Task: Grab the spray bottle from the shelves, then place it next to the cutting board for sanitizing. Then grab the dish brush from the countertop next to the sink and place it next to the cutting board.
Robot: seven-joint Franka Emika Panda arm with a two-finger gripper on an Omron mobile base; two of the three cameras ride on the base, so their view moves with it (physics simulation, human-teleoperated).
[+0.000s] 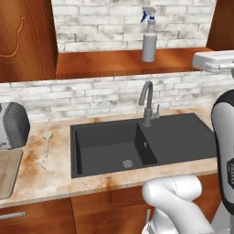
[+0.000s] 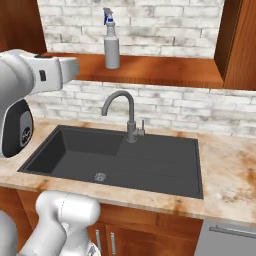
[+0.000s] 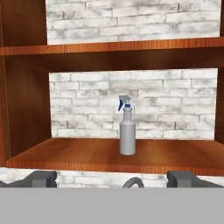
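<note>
**Spray bottle not yet collected; both placements outstanding**

Fingers stand wide apart at the bottom of the hand view, holding nothing, aimed level at the shelves. Between and beyond them, well clear of contact, the spray bottle stands upright on the shelf board, blue nozzle at top, brick wall behind. Below the shelf, the sink sits in the desk with its faucet roughly under the bottle. Left of the basin lies the dish brush, flat on the desk, untouched. Further left, at the frame edge, the cutting board lies in front of a toaster, with nothing set beside it.

Assessment: no step is complete. Approach to the bottle appears to be the step in hand; bottle transfer and the whole brush transfer remain.
</note>
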